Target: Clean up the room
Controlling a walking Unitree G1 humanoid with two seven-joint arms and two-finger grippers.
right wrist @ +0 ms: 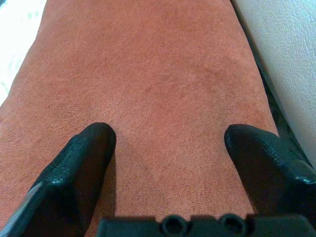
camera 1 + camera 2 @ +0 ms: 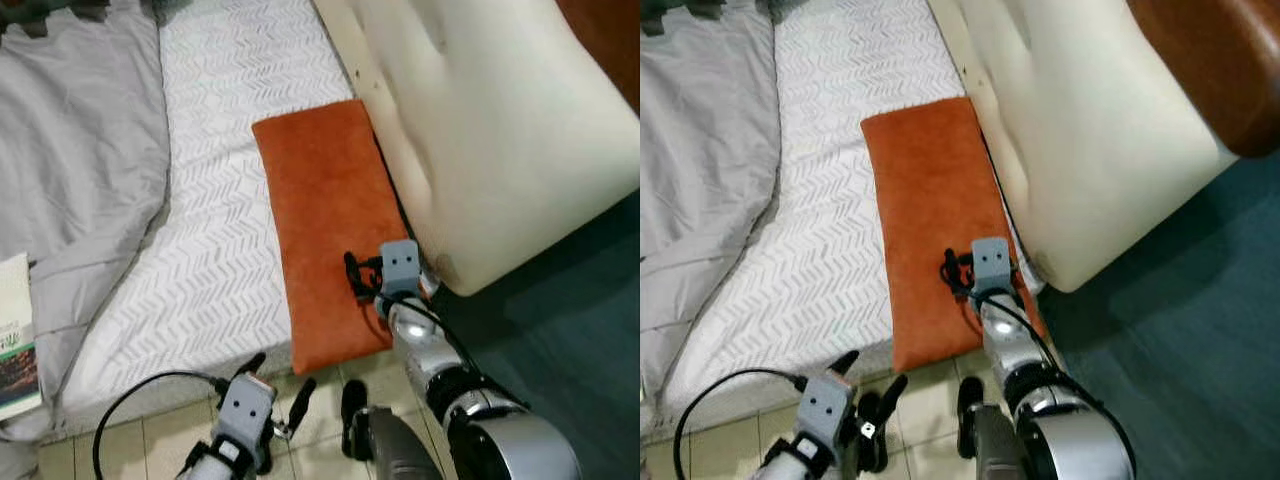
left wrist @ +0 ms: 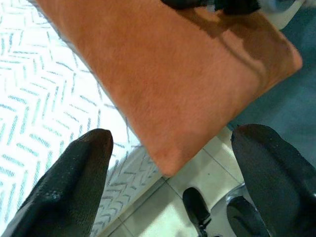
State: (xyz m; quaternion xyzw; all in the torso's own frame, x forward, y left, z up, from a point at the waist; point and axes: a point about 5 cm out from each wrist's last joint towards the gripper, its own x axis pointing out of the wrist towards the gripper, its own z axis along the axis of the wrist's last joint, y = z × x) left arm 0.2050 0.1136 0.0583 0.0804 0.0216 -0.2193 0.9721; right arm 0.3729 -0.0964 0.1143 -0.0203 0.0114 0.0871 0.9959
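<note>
An orange cushion [image 2: 325, 220] lies lengthwise on the bed's white chevron sheet [image 2: 215, 230], close against the cream padded headboard [image 2: 500, 130]. My right gripper [image 2: 358, 278] hovers over the cushion's near end. It is open, and in the right wrist view the fingers [image 1: 84, 158] straddle bare orange fabric [image 1: 163, 74] with nothing between them. My left gripper [image 2: 278, 378] is open at the bed's front edge, above the tiles, just short of the cushion's near corner [image 3: 168, 163].
A grey blanket [image 2: 70, 150] covers the bed's left side, and a book [image 2: 15, 340] rests at its left edge. Beige tiles [image 2: 320, 425] run along the bed's front. A dark teal surface [image 2: 570, 310] lies at lower right, beyond the headboard.
</note>
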